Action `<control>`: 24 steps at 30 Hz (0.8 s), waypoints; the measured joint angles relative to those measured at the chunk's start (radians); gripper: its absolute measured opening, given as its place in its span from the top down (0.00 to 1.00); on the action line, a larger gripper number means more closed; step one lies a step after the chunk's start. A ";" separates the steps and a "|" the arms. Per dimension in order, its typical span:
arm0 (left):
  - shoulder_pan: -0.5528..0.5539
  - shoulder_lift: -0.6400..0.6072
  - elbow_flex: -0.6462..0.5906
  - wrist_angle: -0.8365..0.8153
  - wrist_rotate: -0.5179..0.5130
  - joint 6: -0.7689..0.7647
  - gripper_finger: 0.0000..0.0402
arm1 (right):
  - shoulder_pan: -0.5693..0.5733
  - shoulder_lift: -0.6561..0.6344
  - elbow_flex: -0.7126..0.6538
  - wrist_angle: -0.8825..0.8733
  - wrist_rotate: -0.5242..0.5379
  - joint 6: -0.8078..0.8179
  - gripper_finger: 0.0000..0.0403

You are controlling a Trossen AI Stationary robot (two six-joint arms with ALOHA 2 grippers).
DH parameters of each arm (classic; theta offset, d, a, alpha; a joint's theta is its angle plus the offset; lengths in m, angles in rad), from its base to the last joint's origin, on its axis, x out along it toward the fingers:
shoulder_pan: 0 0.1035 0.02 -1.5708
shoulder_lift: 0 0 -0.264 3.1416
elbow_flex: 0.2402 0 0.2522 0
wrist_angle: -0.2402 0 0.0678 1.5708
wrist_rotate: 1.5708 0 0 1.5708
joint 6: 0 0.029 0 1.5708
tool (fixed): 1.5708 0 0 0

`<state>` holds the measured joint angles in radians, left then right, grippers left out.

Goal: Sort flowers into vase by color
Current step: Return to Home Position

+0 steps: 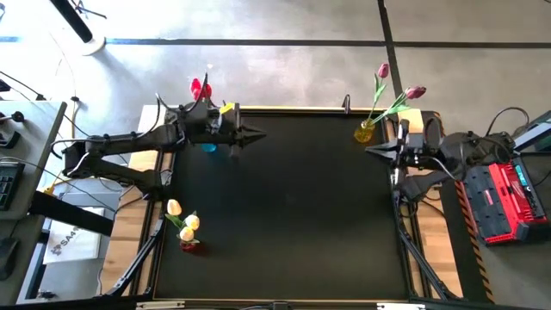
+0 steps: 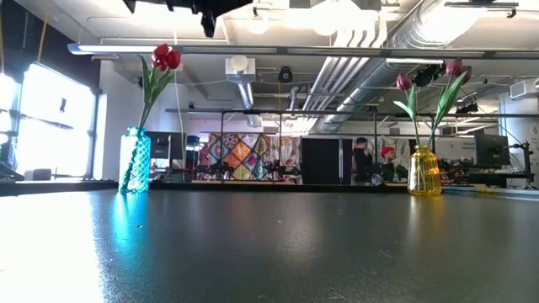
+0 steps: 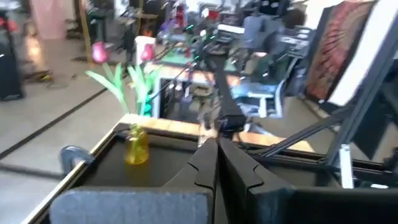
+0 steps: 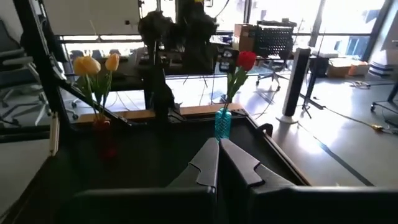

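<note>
While both jaws hang clenched near opposite edges, flowers rim the open table.

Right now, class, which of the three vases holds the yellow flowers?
The red vase: its tulips are cream-yellow, while the teal vase holds red tulips and the yellow vase pink tulips.

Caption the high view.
Red tulips in blue vase, pink in yellow vase, cream in red vase; left gripper, right gripper shut.

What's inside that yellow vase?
Two pink tulips stand in the yellow vase, green stems and leaves rising out. Its tinted wall hides the stem ends and whether there is water.
</note>
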<state>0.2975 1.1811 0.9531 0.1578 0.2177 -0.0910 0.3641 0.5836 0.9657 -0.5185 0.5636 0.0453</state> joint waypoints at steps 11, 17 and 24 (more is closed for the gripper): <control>0.000 -0.046 -0.193 0.268 0.050 0.005 1.00 | 0.000 -0.077 -0.069 -0.016 0.027 0.052 1.00; -0.005 -0.110 -0.225 0.257 0.048 0.085 1.00 | 0.000 -0.133 -0.343 0.404 -0.084 0.067 1.00; 0.004 -0.138 -0.297 0.303 0.045 0.091 1.00 | -0.018 -0.125 -0.561 0.673 -0.129 0.044 1.00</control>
<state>0.3012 1.0428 0.6557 0.4613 0.2622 0.0000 0.3458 0.4591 0.4048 0.1544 0.4349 0.0895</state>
